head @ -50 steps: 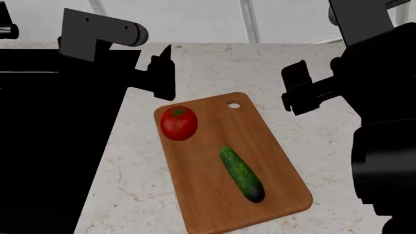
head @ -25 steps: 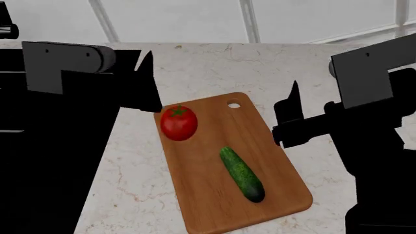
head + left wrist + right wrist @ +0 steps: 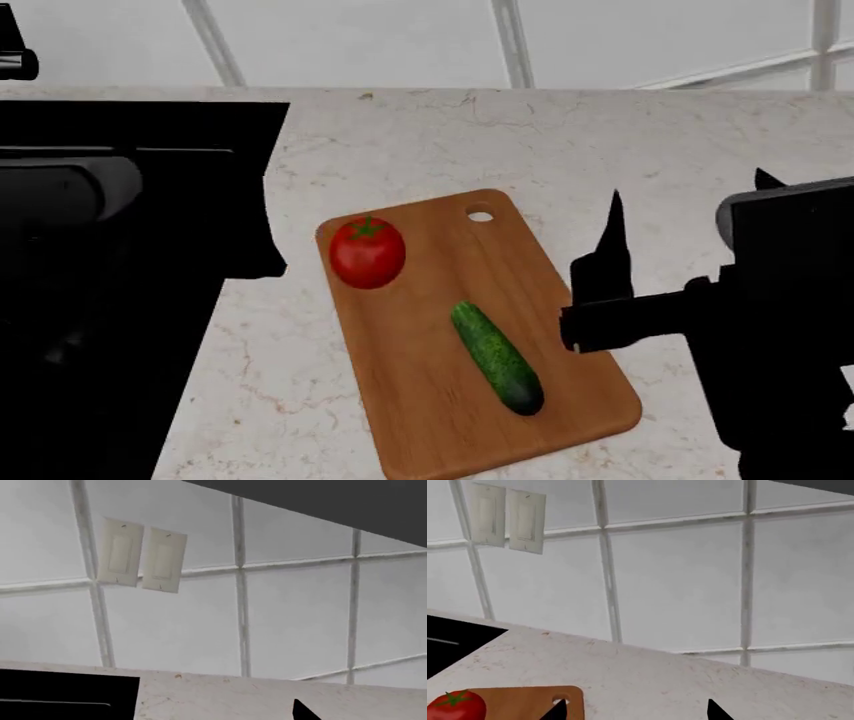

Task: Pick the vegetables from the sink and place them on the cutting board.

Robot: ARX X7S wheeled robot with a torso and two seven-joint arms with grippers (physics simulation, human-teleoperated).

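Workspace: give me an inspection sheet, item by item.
Surface: pale marbled countertop.
Job's things: tomato and cucumber both lie on the cutting board, apart; sink black, no vegetables seen in it.
Clutter: nothing seen.
Grippers: right pincer open, tips apart, holding nothing, beside the board; left pincer shows one dark tip only, state unclear.
Cables: nothing seen.
Surroundings: white tiled wall, two wall switch plates.

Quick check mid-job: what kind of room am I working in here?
Most likely a kitchen: a marble-look countertop with a black sink set into it, a white tiled wall behind, and a wooden cutting board carrying a tomato and a cucumber.
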